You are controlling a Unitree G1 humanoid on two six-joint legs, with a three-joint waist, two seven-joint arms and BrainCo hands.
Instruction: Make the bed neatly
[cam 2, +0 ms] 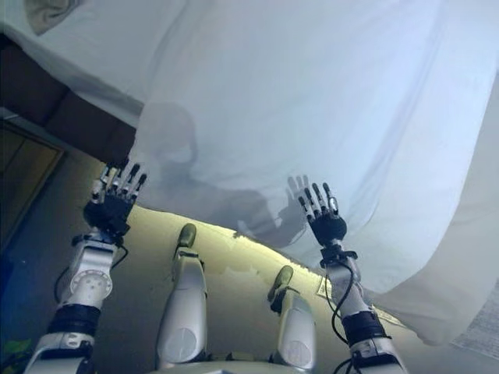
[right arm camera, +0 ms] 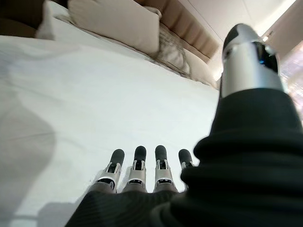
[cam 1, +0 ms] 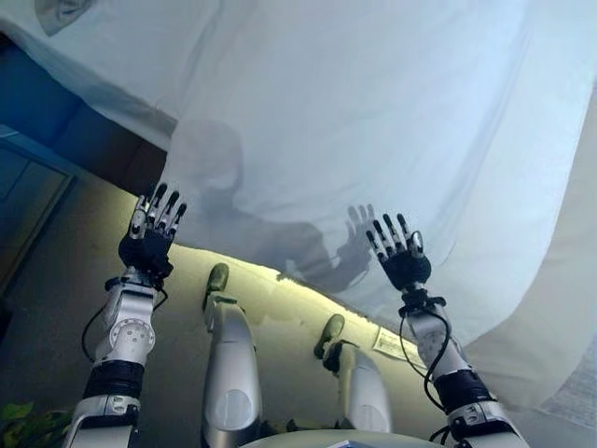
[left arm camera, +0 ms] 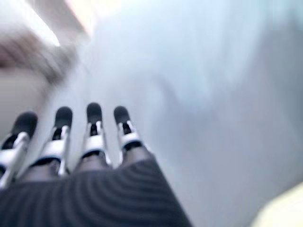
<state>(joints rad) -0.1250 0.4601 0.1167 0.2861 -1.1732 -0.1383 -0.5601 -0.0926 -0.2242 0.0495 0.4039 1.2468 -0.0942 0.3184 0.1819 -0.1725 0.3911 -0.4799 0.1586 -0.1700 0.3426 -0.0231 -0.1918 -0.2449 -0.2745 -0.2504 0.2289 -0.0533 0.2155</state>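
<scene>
Both robot hands flat and spread at the near edge of the white sheet.

The left robot hand (cam 1: 152, 233) and the right robot hand (cam 1: 399, 250) hover with fingers straight and splayed, holding nothing; this reads as a smoothing or pressing pose, one palm toward each side of the hem, so the cloth can be flattened evenly. The white sheet (cam 1: 373, 121) covers the bed and drapes over its near edge, its hem nearer me than the right fingertips, which reach over the sheet (whether they touch it I cannot tell). Pillows (right arm camera: 118, 23) lie at the far end against a brown headboard (right arm camera: 184, 28). Below the hem runs pale floor (cam 1: 56, 271); a dark bed frame (cam 1: 103, 140) shows at the left.
</scene>
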